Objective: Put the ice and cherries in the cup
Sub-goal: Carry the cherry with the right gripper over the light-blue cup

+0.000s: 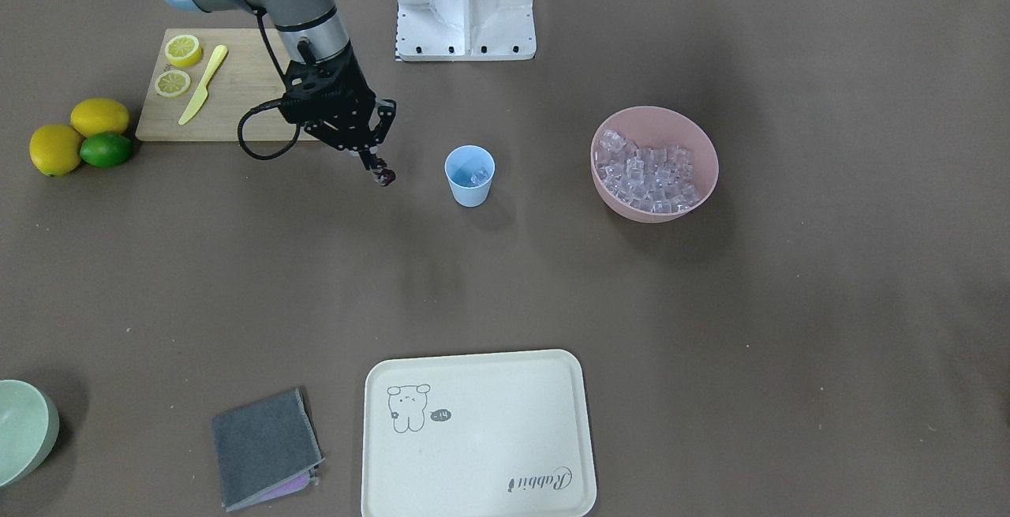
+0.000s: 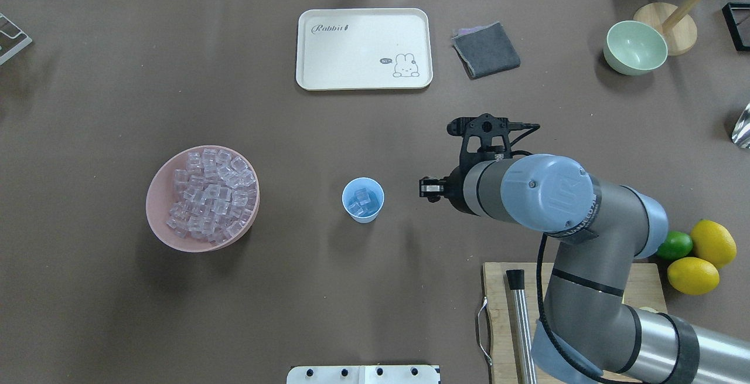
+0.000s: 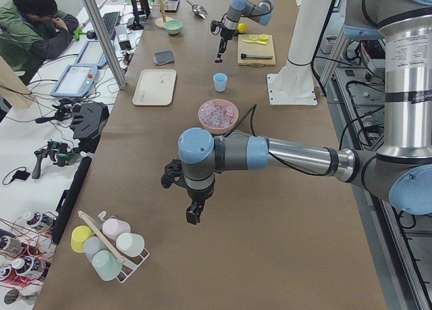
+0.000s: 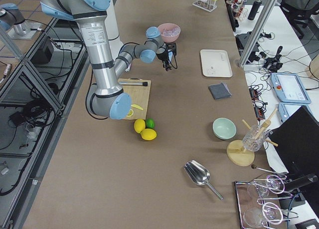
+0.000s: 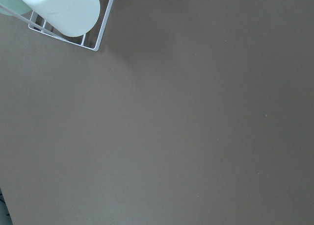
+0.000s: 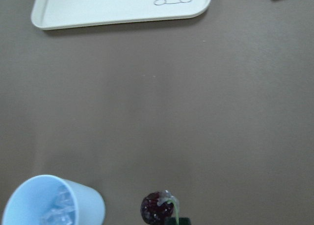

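Pinching the glossy dark-red cherries, the right end effector hangs beside the light-blue cup holding clear ice.

Light: bright, even, from overhead; no glare on the matte desk.
Shadows: soft and diffuse beside the cup and pink bowl.
Focus: exterior views sharp; right wrist view soft around the cherries.

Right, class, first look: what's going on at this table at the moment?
The right gripper holds the cherries beside the cup, not yet over it. The cup already has ice in it, and more cubes fill the pink bowl. The left gripper hangs far off, holding nothing that shows.
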